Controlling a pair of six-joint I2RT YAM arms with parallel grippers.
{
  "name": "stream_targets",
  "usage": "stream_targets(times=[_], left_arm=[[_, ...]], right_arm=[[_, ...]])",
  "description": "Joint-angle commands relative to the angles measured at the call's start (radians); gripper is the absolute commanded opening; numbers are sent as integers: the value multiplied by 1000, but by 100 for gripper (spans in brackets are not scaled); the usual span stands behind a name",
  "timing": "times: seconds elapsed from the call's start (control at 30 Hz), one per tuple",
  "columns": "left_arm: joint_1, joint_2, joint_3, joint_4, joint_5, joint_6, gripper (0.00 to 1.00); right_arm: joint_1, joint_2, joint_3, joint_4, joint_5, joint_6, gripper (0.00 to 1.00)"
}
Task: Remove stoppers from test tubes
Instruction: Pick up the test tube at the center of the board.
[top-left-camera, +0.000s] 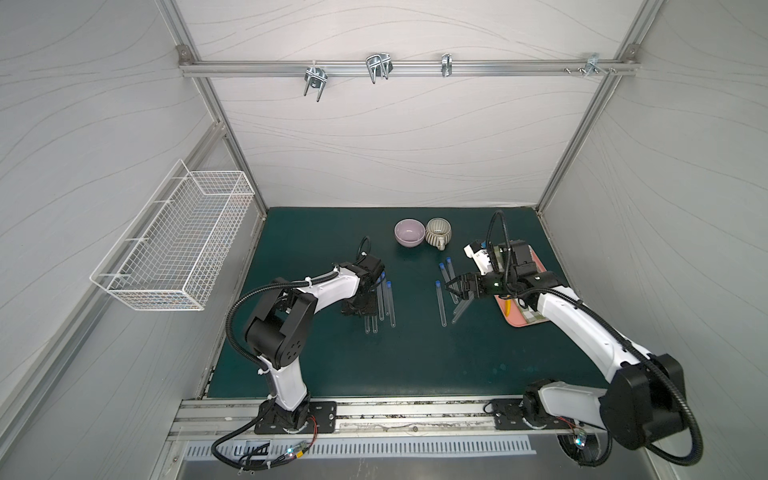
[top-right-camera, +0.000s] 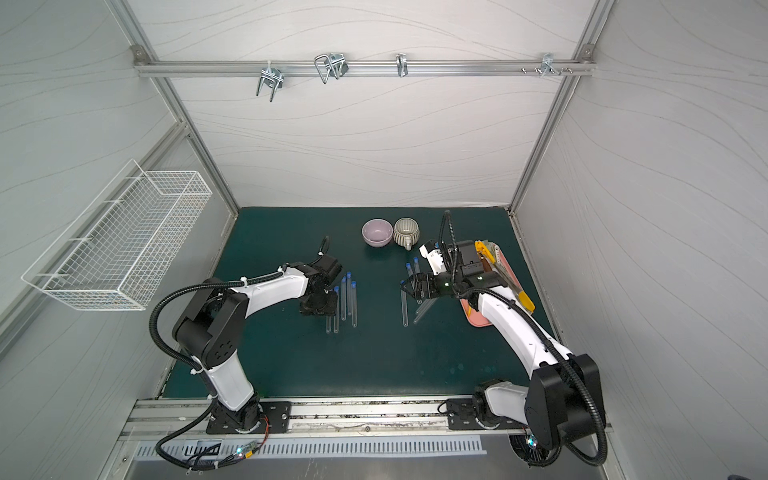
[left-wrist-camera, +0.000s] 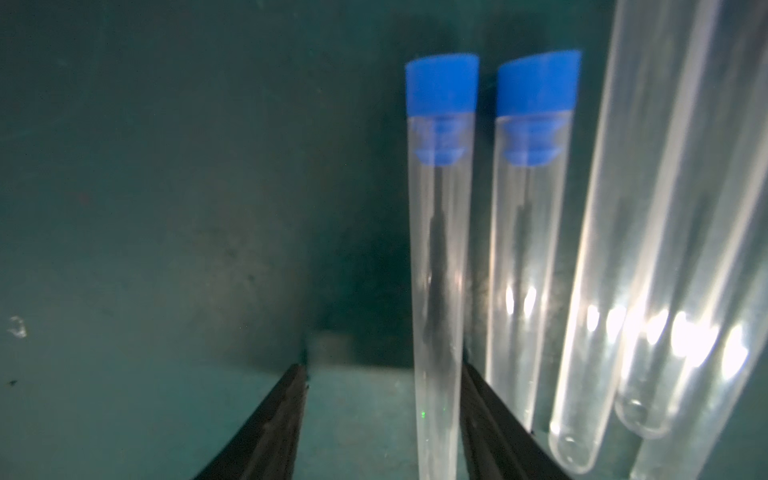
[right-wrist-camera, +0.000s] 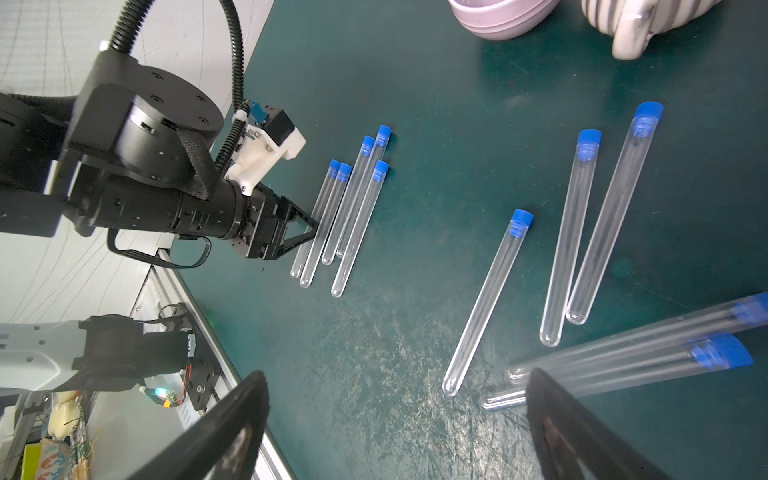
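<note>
My left gripper (left-wrist-camera: 382, 370) sits half-open astride one test tube (left-wrist-camera: 438, 270), left of centre on the worktop (top-left-camera: 332, 365) in both top views, blue stopper (left-wrist-camera: 441, 85) plugged in. One finger (left-wrist-camera: 486, 415) looks like it's touching, hard to tell tbh. If I squeeze off-centre, it could roll into its neighbour (left-wrist-camera: 523, 249). Right gripper (right-wrist-camera: 397, 376) hangs wide open, empty, above the right-hand tubes (right-wrist-camera: 569, 241).

Both top views stare down from high on the whole table (top-left-camera: 374, 365); wrist cameras sit close behind their fingers (left-wrist-camera: 266, 428), sharing the tubes (left-wrist-camera: 436, 270) ahead.
</note>
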Motion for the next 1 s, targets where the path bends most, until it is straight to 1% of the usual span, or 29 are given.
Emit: stream_targets(times=[0.0, 0.27, 0.37, 0.6, 0.8, 0.9, 0.97], left_arm=[[-6, 23, 35, 3, -34, -24, 58], [-7, 63, 59, -4, -47, -16, 48], [-6, 78, 66, -8, -47, -16, 42], [-6, 84, 78, -24, -74, -6, 33], [-6, 88, 80, -19, -91, 14, 24], [-6, 85, 85, -21, -90, 21, 19], [-6, 79, 88, -22, -74, 30, 17]], right_arm=[[-11, -19, 4, -13, -23, -23, 96], [-17, -19, -7, -6, -31, -19, 96], [-17, -24, -7, -17, -34, -19, 96], [-33, -56, -12, -32, -34, -24, 96], [-48, -54, -17, -34, -52, -31, 96], [-53, -56, -23, -36, -63, -31, 96], [-58, -58, -26, -35, -70, -30, 96]])
